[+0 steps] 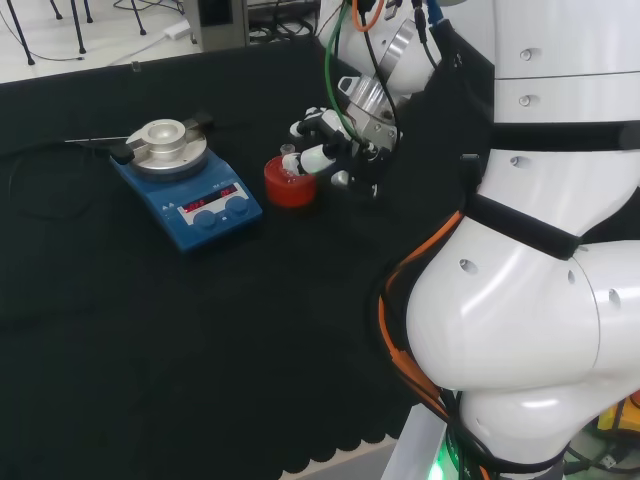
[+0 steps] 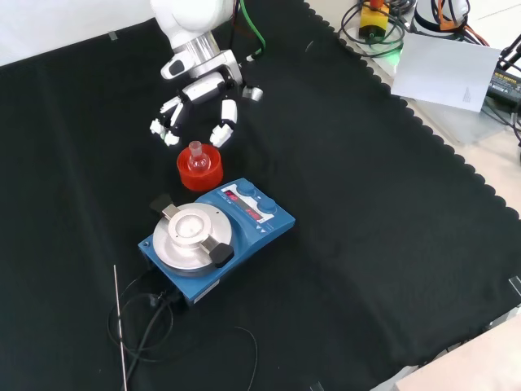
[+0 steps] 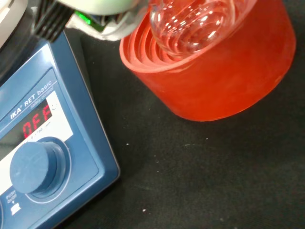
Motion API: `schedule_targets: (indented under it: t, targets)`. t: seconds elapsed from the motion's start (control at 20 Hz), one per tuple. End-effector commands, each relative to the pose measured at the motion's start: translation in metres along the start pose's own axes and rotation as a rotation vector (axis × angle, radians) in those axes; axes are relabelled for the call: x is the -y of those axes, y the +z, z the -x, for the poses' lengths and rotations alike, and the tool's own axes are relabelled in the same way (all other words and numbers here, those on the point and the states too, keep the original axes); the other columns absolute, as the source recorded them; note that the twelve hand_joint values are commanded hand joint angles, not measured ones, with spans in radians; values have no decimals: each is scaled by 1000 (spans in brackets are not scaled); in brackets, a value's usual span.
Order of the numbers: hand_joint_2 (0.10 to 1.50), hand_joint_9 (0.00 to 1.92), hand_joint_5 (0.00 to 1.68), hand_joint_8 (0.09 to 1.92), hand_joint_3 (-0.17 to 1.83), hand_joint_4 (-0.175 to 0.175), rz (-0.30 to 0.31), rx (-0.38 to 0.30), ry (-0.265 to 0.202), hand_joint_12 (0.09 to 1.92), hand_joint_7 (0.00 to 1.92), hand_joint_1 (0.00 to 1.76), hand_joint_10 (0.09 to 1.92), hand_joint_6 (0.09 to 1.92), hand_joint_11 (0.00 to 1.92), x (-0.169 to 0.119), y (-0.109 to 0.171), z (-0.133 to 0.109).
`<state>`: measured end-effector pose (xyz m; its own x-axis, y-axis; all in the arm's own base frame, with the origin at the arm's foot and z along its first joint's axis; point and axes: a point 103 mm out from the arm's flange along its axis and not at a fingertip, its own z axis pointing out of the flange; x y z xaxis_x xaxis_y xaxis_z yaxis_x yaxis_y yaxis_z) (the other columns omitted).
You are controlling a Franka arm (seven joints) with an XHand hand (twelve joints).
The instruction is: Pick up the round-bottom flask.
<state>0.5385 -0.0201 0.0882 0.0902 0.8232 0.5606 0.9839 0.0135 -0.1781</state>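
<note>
Hand (image 2: 198, 102) spread above flask (image 2: 195, 151) in red stand (image 2: 199, 170), blue hotplate (image 2: 218, 234) alongside.

A red ribbed ring stand (image 3: 214, 71) sits on the black cloth (image 3: 205, 181), with stepped ridges visible inside its rim. The clear bulb of the round-bottom flask (image 3: 190, 24) rests in the stand's hollow. Just beside the stand is the blue hotplate stirrer (image 3: 52, 157), showing a red lit display and a round blue knob (image 3: 33, 167). A blurred white part of the robot hand (image 3: 100, 9) shows above the stirrer's corner.
</note>
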Motion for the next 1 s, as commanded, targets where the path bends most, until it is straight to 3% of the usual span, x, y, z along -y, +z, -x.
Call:
schedule_targets:
  t: [0.05, 0.3, 0.55, 1.0]
  targets:
    - [574, 249, 665, 468, 717, 12, 21, -2, -13, 1205, 13, 934, 600, 102, 0, -4, 6, -5]
    - [587, 277, 741, 457, 706, 12, 27, 1, -13, 1247, 51, 937, 603, 186, 0, -9, 8, -6]
    - [594, 287, 631, 427, 700, 15, 33, -1, -17, 1260, 72, 938, 597, 515, 0, -12, 9, -8]
    - [606, 300, 629, 434, 703, 13, 49, 12, -13, 1275, 91, 942, 604, 605, 0, -14, 9, -9]
